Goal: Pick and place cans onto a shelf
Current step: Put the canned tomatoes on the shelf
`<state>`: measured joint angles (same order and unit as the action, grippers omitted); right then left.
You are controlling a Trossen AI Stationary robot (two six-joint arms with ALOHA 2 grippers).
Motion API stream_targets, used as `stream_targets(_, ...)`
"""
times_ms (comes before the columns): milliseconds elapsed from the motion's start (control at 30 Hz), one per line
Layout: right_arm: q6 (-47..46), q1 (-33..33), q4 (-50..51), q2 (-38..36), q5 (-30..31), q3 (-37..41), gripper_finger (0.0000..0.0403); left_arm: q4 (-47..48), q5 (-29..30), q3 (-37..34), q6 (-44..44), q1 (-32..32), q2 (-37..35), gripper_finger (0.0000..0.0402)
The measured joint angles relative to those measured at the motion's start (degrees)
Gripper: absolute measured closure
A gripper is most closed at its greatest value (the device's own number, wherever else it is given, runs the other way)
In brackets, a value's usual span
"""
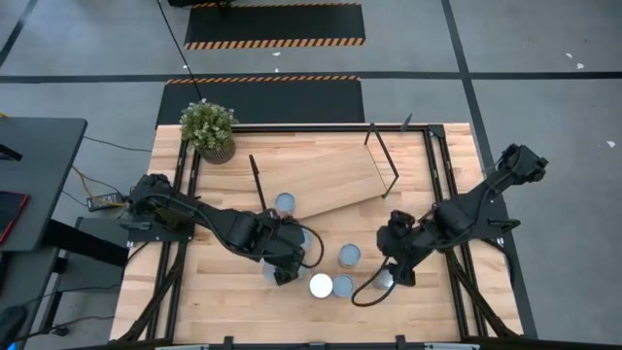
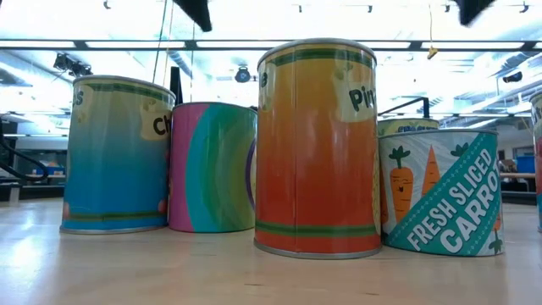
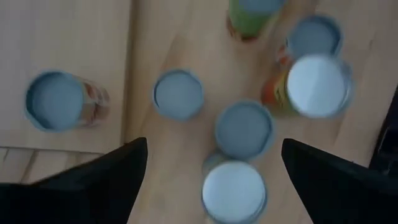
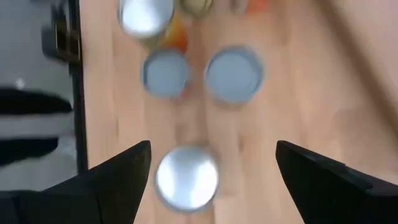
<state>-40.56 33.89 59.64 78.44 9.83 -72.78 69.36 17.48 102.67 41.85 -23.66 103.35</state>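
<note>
You had both grippers spread wide and empty above the cluster of cans near the front of the table (image 1: 175,301), and none was gripped yet. The left gripper (image 3: 211,168) hung over a white-topped can (image 3: 234,191), which sat between its fingers (image 3: 99,180) in the left wrist view. A grey-topped can (image 3: 244,129) stood almost touching it, so you needed to come straight down to avoid knocking that neighbour. The right gripper (image 4: 211,168) was lined up over a lone silver-topped can (image 4: 186,177), which stood apart from the others and looked the easier pick. One can (image 1: 285,203) already stood on the shelf (image 1: 330,175), which lay tilted across the back of the table beside the plant (image 1: 207,126). Lowering further before closing seemed wise.
</note>
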Motion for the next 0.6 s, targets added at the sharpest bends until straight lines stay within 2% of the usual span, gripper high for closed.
stream_targets(100, -0.46, -0.36, -2.13, 1.89, -5.92, 2.14, 0.0035, -2.06, 0.56, 0.02, -0.08, 0.13, -1.01, 0.0026)
stream_targets(200, -0.4, -0.3, -3.13, 4.32, -8.76, 3.12, 0.0015, -2.34, 0.35, 0.04, -2.59, 0.4, -2.05, 0.0026)
stream_targets(367, 3.2, 1.68, -4.47, 7.67, -9.48, 3.16, 0.0007, -1.75, -1.8, 0.04, -4.75, 0.69, -5.32, 0.0026)
stream_targets(600, 8.13, 2.64, -4.31, 10.6, -10.8, 3.16, 0.0004, -0.56, 0.91, 0.07, -6.05, -0.16, -10.24, 0.0026)
